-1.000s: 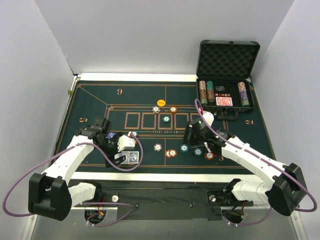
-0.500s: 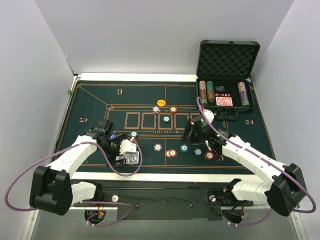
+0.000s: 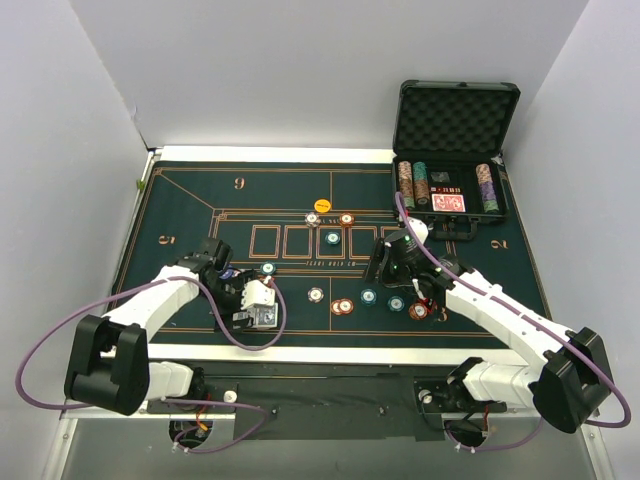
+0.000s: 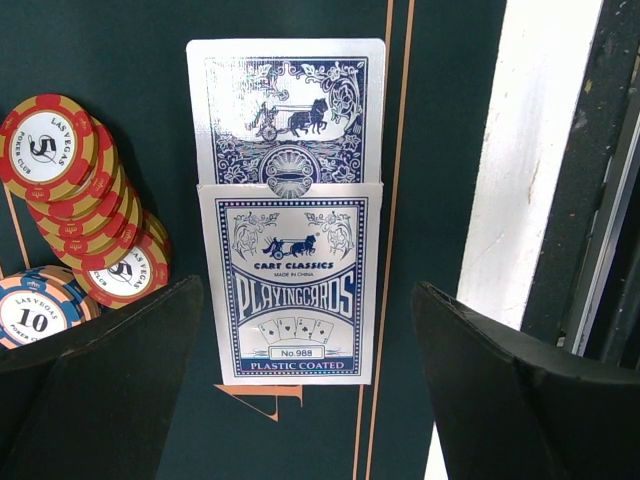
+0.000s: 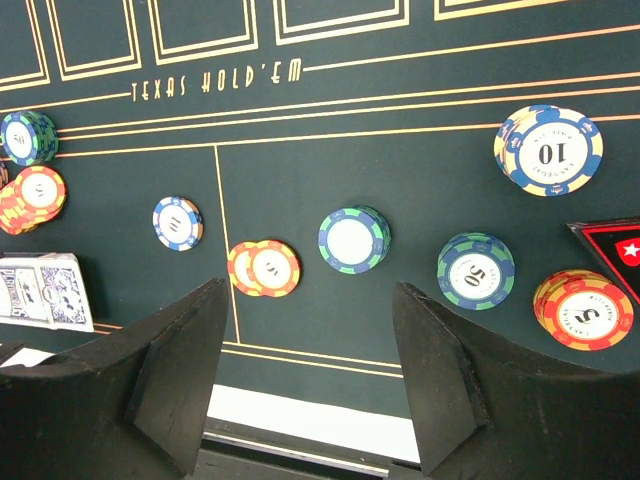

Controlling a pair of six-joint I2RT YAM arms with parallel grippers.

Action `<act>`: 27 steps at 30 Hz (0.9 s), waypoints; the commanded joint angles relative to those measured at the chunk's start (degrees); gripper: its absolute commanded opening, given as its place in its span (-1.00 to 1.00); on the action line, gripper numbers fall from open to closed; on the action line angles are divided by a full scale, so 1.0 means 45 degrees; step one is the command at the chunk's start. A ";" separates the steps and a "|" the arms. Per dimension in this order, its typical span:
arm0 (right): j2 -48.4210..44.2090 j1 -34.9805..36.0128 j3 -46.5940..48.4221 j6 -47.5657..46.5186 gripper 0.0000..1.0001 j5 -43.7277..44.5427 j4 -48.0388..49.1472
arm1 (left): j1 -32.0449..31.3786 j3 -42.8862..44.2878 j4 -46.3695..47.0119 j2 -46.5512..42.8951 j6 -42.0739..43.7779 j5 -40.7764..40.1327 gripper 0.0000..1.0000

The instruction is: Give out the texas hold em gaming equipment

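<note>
- Left gripper [image 4: 306, 295] hangs spread wide, holding nothing, over the blue card box [image 4: 292, 280] by the near edge of the mat [image 3: 180, 200], left side; cards [image 4: 288, 110] poke out of its top.
- Red-and-yellow chips [image 4: 75, 190] lean in a stack just beside the box.
- Right gripper [image 5: 308, 300], jaws apart and empty, hovers above loose chips [image 5: 353, 240] towards the near-right corner.
</note>
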 commanded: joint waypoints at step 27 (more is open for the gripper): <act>0.0282 -0.0062 0.0316 -0.0127 0.18 -0.0408 0.0359 | -0.0567 -0.0701 0.1205 0.0627 -0.0127 -0.0619 0.71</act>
